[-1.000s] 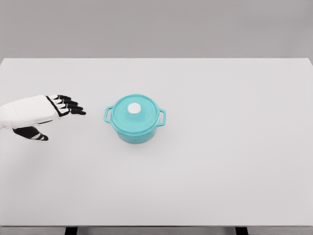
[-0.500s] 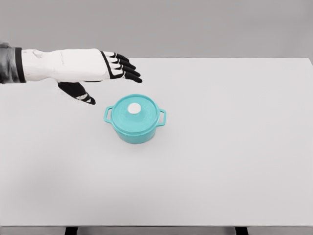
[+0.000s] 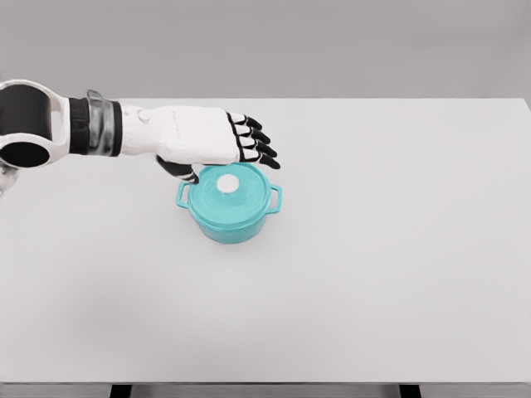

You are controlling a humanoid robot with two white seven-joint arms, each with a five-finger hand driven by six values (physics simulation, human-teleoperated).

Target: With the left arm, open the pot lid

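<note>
The white table [image 3: 398, 274] fills most of the frame, from the left edge to the right edge, under a grey wall.

The left arm [image 3: 91, 128] comes in from the upper left of the frame and reaches toward the centre. Half a second ago only the forearm showed and the hand was up and to the left of the pot; now more of the arm is in view and the hand has moved right and down.

The teal pot [image 3: 230, 214] stands a little left of the centre of the frame, in the same place as before, with one small handle on each side. Its lid [image 3: 231, 192] is on the pot, with a white knob [image 3: 226, 184] in the middle.

The left hand [image 3: 217, 141] is over the back part of the lid. The black fingers [image 3: 259, 147] are stretched out, slightly spread, and point to the right. They hold nothing. The thumb [image 3: 179, 170] hangs lower, at the left rim of the lid; I cannot tell if it touches it.
</note>
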